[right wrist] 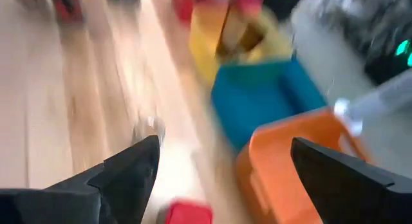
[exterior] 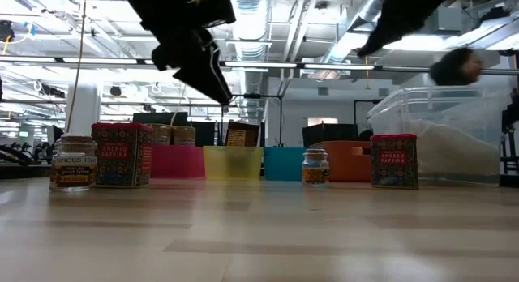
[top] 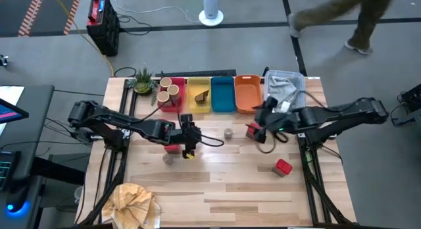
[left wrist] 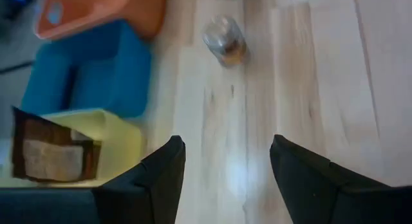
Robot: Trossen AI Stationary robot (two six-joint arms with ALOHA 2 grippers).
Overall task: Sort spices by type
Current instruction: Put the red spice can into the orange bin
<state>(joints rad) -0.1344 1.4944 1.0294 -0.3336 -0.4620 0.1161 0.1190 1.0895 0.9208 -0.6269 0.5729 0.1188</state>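
Note:
The spices stand scattered on the table: a small jar at mid table, a red pack to the near right, another red pack by my right gripper, and a red pack with a jar under my left arm. Tan cylinders stand in the red bin, and a brown wedge leans in the yellow bin. My left gripper hovers open left of the small jar. My right gripper hovers open over a red pack.
Red, yellow, blue and orange bins line the far edge, with a clear plastic tub to their right and a small plant to their left. Crumpled tan paper lies at the near left corner. A person walks beyond the table.

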